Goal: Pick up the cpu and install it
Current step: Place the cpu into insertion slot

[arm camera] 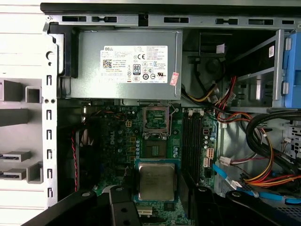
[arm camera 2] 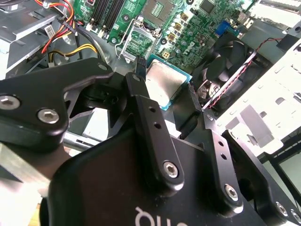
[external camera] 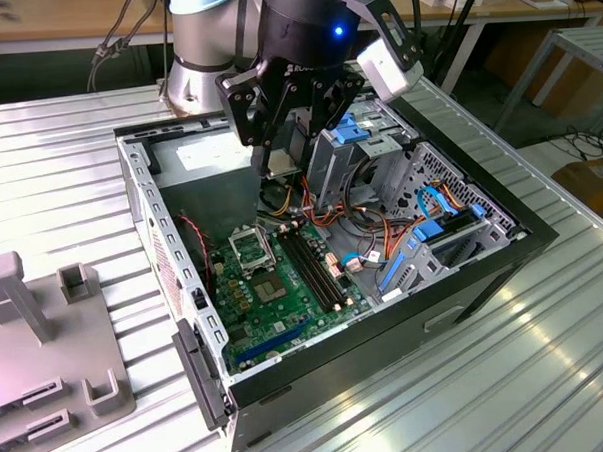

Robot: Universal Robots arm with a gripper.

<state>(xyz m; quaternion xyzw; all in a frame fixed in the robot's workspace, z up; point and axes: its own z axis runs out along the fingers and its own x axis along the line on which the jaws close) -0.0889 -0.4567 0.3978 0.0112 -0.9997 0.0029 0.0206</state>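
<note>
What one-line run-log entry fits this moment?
end effector: shut on cpu | cpu: held above motherboard | socket: empty

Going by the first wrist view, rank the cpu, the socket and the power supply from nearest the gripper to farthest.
1. cpu: held between the fingers of the gripper.
2. socket: on the green board, beyond the cpu.
3. power supply: against the case's end wall, past the socket.
</note>
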